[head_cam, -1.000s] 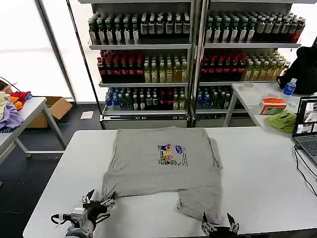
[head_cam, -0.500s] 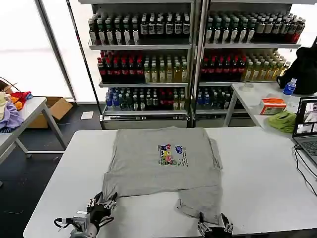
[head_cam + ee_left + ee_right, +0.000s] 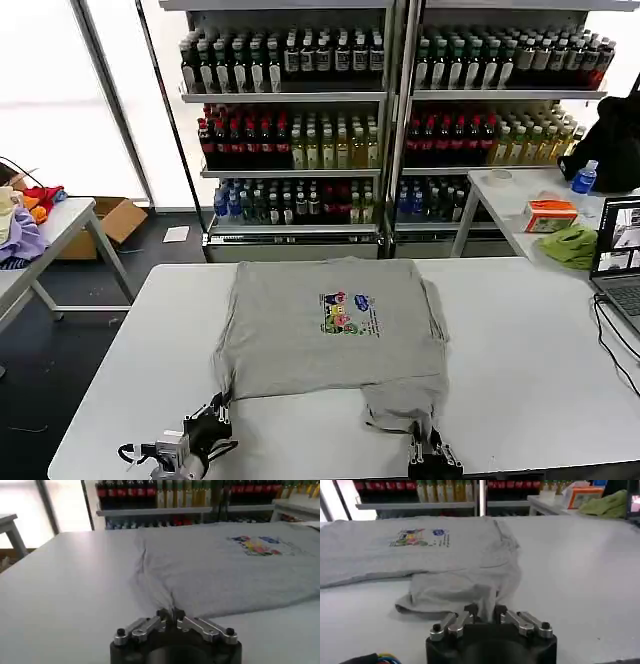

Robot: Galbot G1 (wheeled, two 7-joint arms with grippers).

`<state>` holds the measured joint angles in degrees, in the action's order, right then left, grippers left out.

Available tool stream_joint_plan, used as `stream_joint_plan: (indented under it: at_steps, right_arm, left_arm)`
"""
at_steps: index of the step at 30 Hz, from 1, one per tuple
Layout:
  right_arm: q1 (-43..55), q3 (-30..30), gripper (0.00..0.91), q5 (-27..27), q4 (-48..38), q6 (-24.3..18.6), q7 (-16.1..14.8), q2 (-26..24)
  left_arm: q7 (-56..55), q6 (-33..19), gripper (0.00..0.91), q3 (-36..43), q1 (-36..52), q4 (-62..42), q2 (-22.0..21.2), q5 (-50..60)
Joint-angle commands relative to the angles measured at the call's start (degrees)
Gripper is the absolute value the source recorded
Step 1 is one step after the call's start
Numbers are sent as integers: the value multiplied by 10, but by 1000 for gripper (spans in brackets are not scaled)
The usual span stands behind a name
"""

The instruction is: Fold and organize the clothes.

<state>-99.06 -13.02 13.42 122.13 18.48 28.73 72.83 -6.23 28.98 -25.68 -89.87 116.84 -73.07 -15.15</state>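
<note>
One of the clothes, a light grey T-shirt with a small multicoloured chest print, lies spread on the white table. Its near right part hangs toward the table's front edge as a bunched flap. At the near left corner my left gripper is shut on the shirt's hem; in the left wrist view the cloth is pinched between the jaws of the left gripper. My right gripper is shut on the tip of the flap, and the right wrist view shows the fabric drawn into the right gripper.
Drink shelves stand behind the table. A side table at the right holds a lime-green cloth, an orange box and a laptop. A table at the left carries purple and orange garments. A cardboard box sits on the floor.
Both grippers were open at the shirt's near edge and have shut on it. The left moved in to the hem corner; the near right flap has drawn narrower.
</note>
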Motion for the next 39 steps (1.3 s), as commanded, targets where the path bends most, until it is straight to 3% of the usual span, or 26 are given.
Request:
stream_joint_plan:
  at_steps: [1,6,9,18,25,39]
  right_arm:
    - [1,1,0,-46,-3,-29,-16,6]
    - [2,-9,0,-62,35,-34,-39,8]
    - [3,-17,0,-113,53,-44,-57,11]
    - [71,-40,0,-117,72,-42,-94,23]
    - [149,-48,0,-124,20,-54,-124,29]
    - [286,-57,0,-67,-110,-26,-130,33]
  left_arm:
    - [-1,-20,0,3,8,-11,-5,0]
    - [-6,-68,0,2,11,-1,-17,-1]
    - [-24,-75,0,-2,27,16,-20,-25]
    - [-26,-94,0,-22,59,31,-7,-35]
    - [-30,-97,0,-16,104,2,-2,-54]
    - [-60,-60,0,22,240,-131,-3,-96]
